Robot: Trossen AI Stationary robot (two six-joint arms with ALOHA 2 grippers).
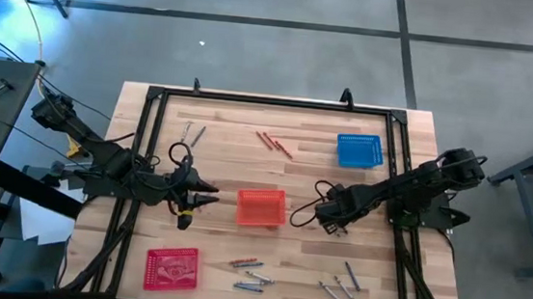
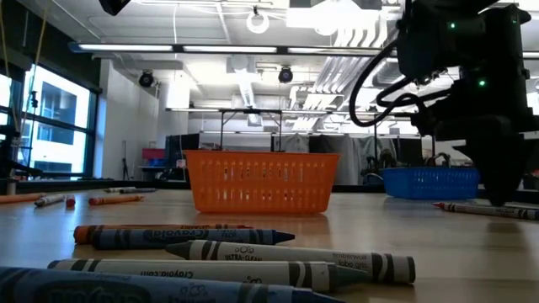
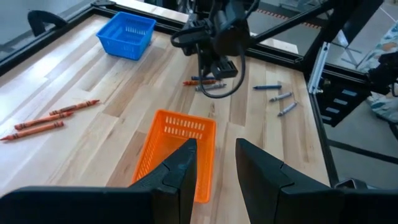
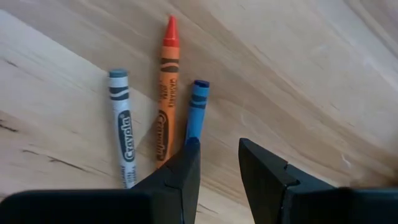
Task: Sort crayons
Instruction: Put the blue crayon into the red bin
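Observation:
Three crayons lie side by side on the wood under my right gripper [image 4: 217, 165]: a grey one [image 4: 122, 124], an orange one [image 4: 166, 93] and a blue one [image 4: 198, 109]. My right gripper [image 1: 321, 215] is open and points down. One fingertip [image 4: 189, 155] covers the blue crayon's end, and bare wood shows between the fingers. My left gripper [image 1: 212, 193] is open and empty, left of the orange basket [image 1: 261, 208], its fingers [image 3: 214, 168] pointing at the basket [image 3: 177, 149]. More crayons lie at the far side [image 1: 275, 143], [image 1: 190, 133] and at the near side [image 1: 248, 274], [image 1: 340, 287].
A blue basket [image 1: 359, 150] stands at the far right and a red basket [image 1: 171, 268] at the near left. A black frame [image 1: 271, 101] runs around the table. In the low view several crayons [image 2: 253, 252] lie close in front of the orange basket [image 2: 261, 181].

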